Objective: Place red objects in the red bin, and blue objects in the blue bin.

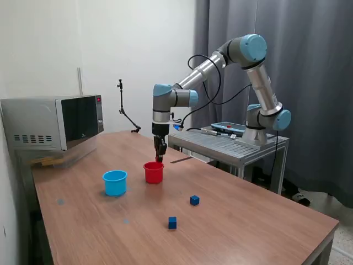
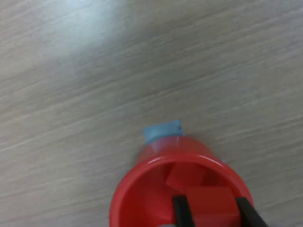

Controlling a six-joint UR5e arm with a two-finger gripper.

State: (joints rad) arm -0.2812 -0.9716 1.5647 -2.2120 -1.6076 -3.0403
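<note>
The red bin (image 1: pixel 154 172) stands mid-table, and my gripper (image 1: pixel 160 157) hangs just over its rim. In the wrist view the gripper (image 2: pixel 212 213) is shut on a red cube (image 2: pixel 210 203), held above the mouth of the red bin (image 2: pixel 142 189). A second red cube (image 2: pixel 182 176) lies on the bin's floor. The blue bin (image 1: pixel 115 183) sits beside the red one, toward the exterior view's left. Two blue cubes (image 1: pixel 194 200) (image 1: pixel 172 222) rest on the table nearer the front edge.
A microwave (image 1: pixel 52 124) stands at the exterior view's left, at the back. The arm's metal stand (image 1: pixel 231 141) is behind the table on the right. A small light-blue patch (image 2: pixel 163 131) shows on the wood just past the red bin.
</note>
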